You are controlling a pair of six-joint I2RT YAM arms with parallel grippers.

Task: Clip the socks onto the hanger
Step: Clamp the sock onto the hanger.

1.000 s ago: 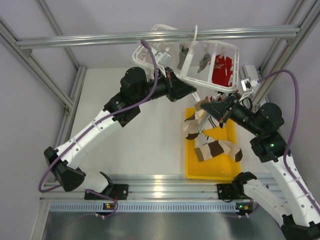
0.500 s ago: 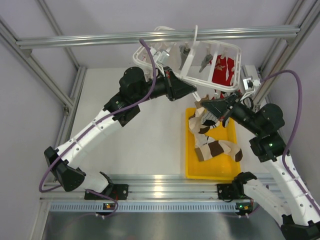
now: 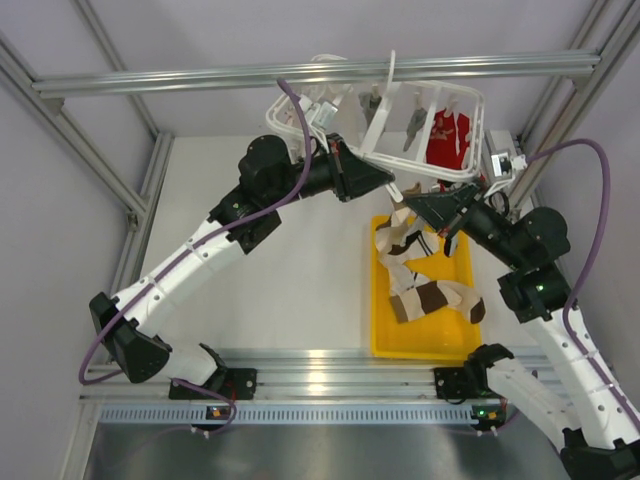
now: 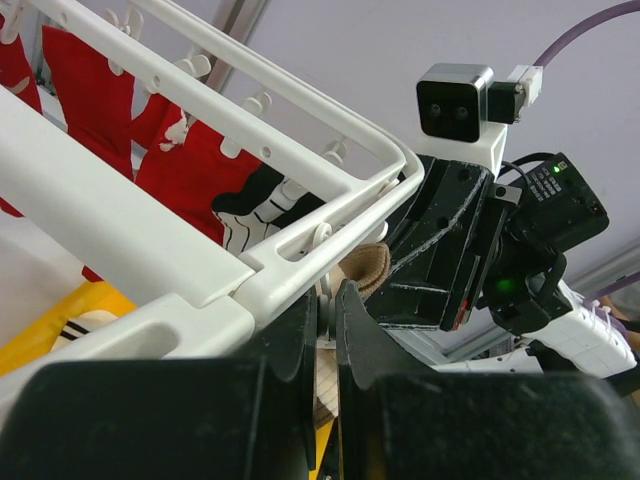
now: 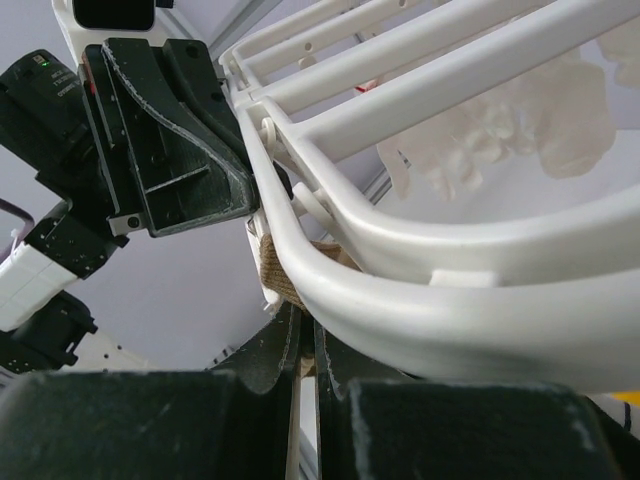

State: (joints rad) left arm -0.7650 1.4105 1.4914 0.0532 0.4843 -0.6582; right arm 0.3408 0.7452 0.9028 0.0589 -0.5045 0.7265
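Fingers [image 5: 268, 352] of the right gripper [image 5: 305, 335] clamped a sock [image 3: 395, 245] by its cuff, up at the middle of the hanger [image 5: 420, 240]'s near edge, likely for clipping. The left gripper [image 4: 325, 315] sat pressed together there, apparently pinching a clip

hanger [image 3: 378, 118] behind tray [image 3: 420, 340] | socks [image 3: 435, 297] in tray

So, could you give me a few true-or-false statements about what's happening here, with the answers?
1. A striped sock lies in the yellow tray. True.
2. The red garment lies in the tray too. False: it hangs on the white hanger.
3. The right gripper is shut on a dangling sock just below the hanger. True.
4. The left gripper is parked far from the hanger. False: it is right at the hanger's near edge.
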